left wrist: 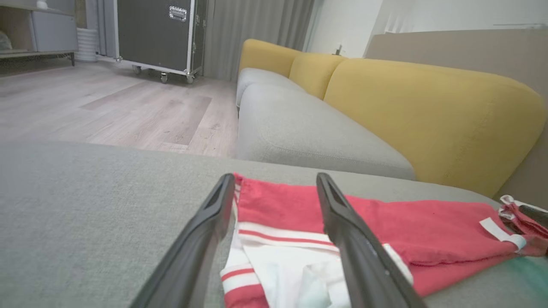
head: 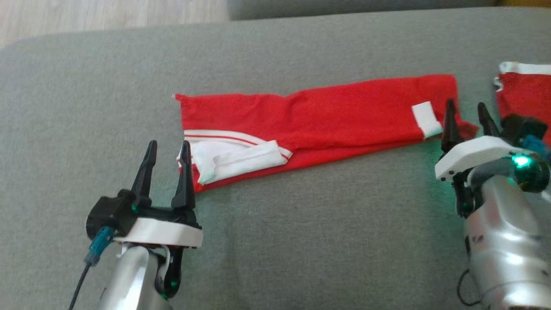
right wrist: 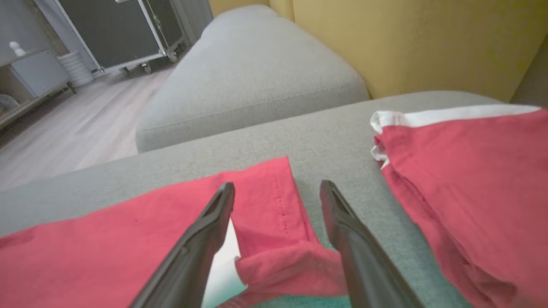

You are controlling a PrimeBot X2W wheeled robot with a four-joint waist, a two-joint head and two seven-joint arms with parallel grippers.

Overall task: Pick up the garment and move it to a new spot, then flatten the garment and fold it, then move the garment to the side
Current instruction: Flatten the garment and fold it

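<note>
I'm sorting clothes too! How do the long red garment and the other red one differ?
The long garment reaches from the left gripper to the right gripper; the other garment lies beyond it. The long garment has red-striped white trim; the other garment's is plain white. Both are red.

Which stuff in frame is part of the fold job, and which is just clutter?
In the job: red garment, laid long on the grey cushion; left hand, open at its striped end; right hand, open at its other end.
Lying about: second red garment at far right; yellow backrest; black wheeled case; wooden floor.
</note>
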